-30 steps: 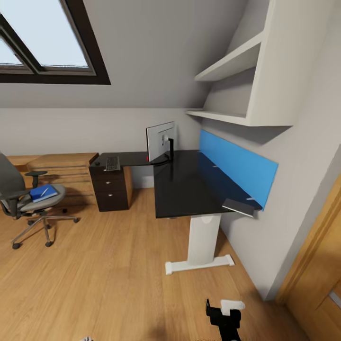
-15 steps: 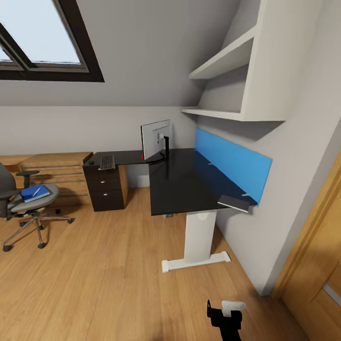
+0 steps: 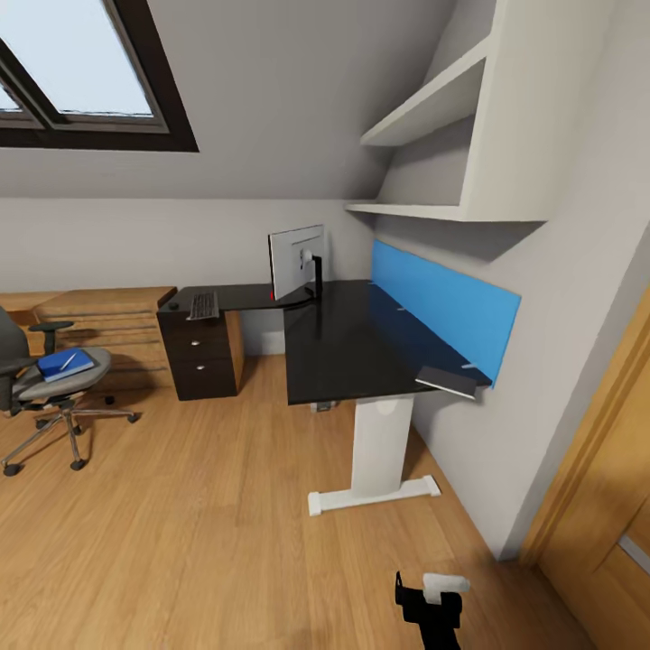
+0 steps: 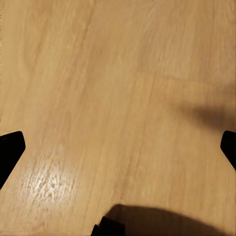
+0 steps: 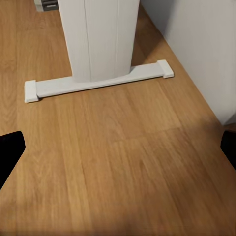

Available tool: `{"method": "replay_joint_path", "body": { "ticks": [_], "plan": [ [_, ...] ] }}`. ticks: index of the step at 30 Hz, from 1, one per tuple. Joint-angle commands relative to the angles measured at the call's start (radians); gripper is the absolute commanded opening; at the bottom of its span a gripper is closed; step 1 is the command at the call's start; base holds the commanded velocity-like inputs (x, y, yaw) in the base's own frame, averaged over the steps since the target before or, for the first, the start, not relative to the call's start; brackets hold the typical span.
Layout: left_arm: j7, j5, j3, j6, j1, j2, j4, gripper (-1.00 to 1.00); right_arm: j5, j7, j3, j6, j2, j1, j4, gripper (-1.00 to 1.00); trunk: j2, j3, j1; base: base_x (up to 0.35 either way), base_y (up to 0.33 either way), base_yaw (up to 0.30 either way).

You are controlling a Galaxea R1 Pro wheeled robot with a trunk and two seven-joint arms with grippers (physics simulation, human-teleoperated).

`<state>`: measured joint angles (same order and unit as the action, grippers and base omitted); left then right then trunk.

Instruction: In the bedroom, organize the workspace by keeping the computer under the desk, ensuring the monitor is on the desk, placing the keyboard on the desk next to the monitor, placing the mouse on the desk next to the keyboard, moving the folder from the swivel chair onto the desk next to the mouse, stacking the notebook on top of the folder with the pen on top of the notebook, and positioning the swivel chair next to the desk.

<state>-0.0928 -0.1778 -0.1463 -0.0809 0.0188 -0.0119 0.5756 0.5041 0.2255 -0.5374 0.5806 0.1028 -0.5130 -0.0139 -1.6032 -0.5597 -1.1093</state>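
The desk [image 3: 348, 348] has a glossy black L-shaped top, a blue back panel and a white leg [image 5: 98, 39]. On it the monitor [image 3: 296, 262] stands at the inner corner, with its grey back facing me. The keyboard [image 3: 202, 306] and the small mouse [image 3: 172, 308] lie on the left wing. The dark notebook [image 3: 447, 381] lies at the desk's near right corner. At far left, the swivel chair [image 3: 50, 390] carries the blue folder [image 3: 65, 364] with the pen [image 3: 69, 360] on it. The computer is partly in view under the desk, behind the white leg. My left gripper [image 4: 118, 147] and right gripper [image 5: 118, 147] hang open over the wooden floor, holding nothing.
A dark drawer cabinet [image 3: 203, 361] stands under the desk's left wing, beside a light oak chest [image 3: 108, 320]. White shelves [image 3: 433, 117] hang above the desk. A wooden door [image 3: 605, 506] is at the right. Part of my right arm [image 3: 431, 605] shows at the bottom edge.
The whole head view has shifted a little, so the desk and chair sit further left in the picture. None of the things has moved on its own.
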Motion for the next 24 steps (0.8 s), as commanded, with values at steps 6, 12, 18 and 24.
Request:
{"method": "replay_joint_path", "body": {
  "ticks": [6,12,18,24],
  "plan": [
    [-0.004,-0.011,-0.007,-0.007,0.001,-0.005,0.000,1.00,0.006,0.005,-0.009,0.002,0.003,0.000,-0.001,1.00,-0.043,-0.019,-0.023,0.000,0.000,-0.025],
    [-0.005,-0.011,-0.008,-0.008,0.001,-0.006,0.002,1.00,0.007,0.005,-0.009,0.002,0.004,0.000,-0.001,1.00,-0.085,-0.034,-0.046,0.000,0.000,-0.149],
    [-0.005,-0.011,-0.009,-0.008,0.001,-0.007,0.010,1.00,0.008,0.005,-0.009,0.002,0.003,0.000,-0.001,1.00,-0.127,-0.052,-0.069,0.000,0.000,-0.046],
    [-0.004,-0.011,-0.032,-0.007,0.001,-0.021,0.041,1.00,0.008,0.005,-0.009,0.003,0.003,0.000,-0.001,1.00,-0.169,-0.071,-0.092,0.000,0.000,-0.008]
  ]
}}
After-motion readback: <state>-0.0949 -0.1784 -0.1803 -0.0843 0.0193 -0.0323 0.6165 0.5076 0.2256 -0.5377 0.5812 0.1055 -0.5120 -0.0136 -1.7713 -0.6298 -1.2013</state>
